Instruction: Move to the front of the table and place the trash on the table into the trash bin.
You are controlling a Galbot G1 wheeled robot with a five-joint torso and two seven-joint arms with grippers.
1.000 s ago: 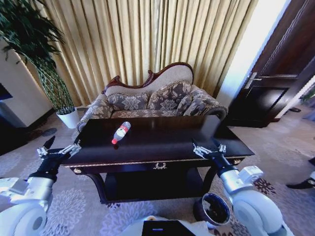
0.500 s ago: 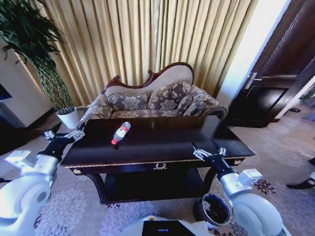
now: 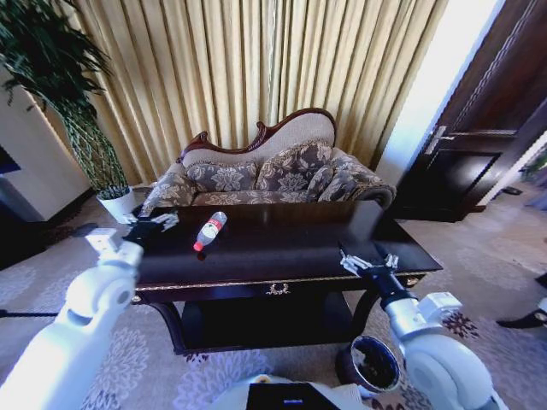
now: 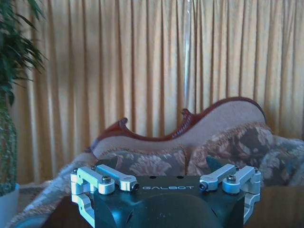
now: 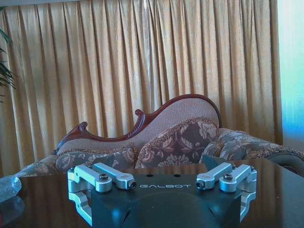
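The table (image 3: 291, 243) is dark and glossy and stands right before me. The trash on it is a small clear bottle (image 3: 210, 231) with a red label, lying on its side at the table's left part. My left gripper (image 3: 154, 224) hovers open over the table's left end, a short way left of the bottle and not touching it. My right gripper (image 3: 366, 259) is open and empty over the front right edge. In the right wrist view the bottle (image 5: 7, 186) shows at the edge, on the table top (image 5: 47, 202). The trash bin (image 3: 372, 363) stands on the carpet beside the table's front right leg.
A patterned sofa (image 3: 265, 175) stands close behind the table, with gold curtains behind it. A plant in a white pot (image 3: 120, 203) is at the far left and a dark door (image 3: 479, 145) at the right. The table has a lower shelf (image 3: 265, 320).
My left arm has moved from beside the table's front left corner and swung inward over the left end, closer to the bottle. The right gripper has hardly moved.
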